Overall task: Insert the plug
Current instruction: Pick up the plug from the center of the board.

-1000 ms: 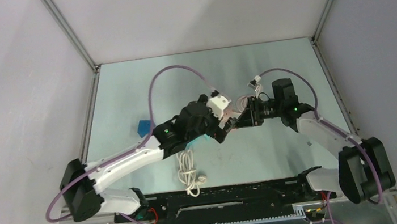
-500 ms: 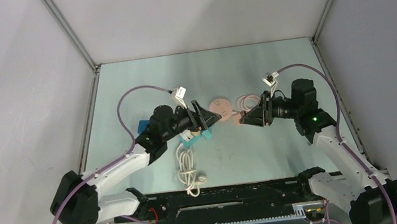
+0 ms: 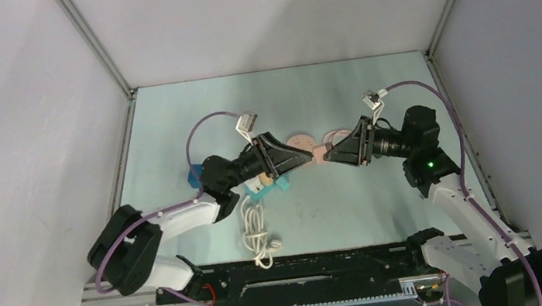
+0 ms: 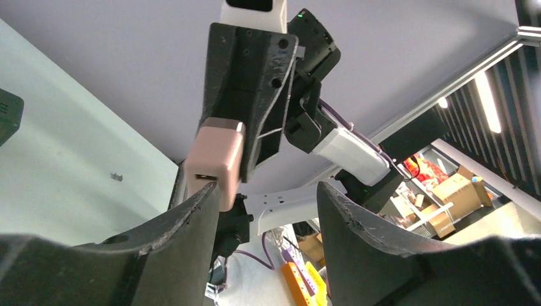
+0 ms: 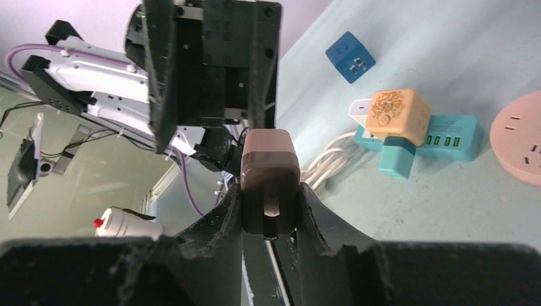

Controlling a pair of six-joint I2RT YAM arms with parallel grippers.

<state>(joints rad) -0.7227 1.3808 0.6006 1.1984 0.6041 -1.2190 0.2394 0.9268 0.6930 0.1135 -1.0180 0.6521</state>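
Plug (image 5: 270,159): where is it now?

— Off the table, mid-air. Your right gripper (image 5: 269,197) has it pinched by the flanks, tight on both sides. Just past it, nose to nose, is your left gripper (image 4: 266,191), part open and holding nothing. From the left wrist, the plug sits at the inner edge of one finger (image 4: 178,229), not centred in the gap. Touching or not, can't tell. Down on the table (image 3: 369,86), working outward: cable (image 3: 258,232), strip (image 5: 446,137) with a yellow adapter (image 5: 395,115) in it, cube (image 5: 349,56), round socket (image 5: 517,137).

— What's the step, then?

— Reads as a hand-over, right to left. That's a judgement only. Shift your left across until the plug lies midway between its fingers, then close square on the body. Keep the right clamped until the left has bitten. Let go early and it could drop. Leave the pin end clear for whichever socket you mean to use.

— Changed since the last look?

— Half a second back your tips stood only a little apart, already nose to nose. Now they have met above the table, near the round socket. The plug looked to be with the right then too. Cable, strip and cube lie as they did.
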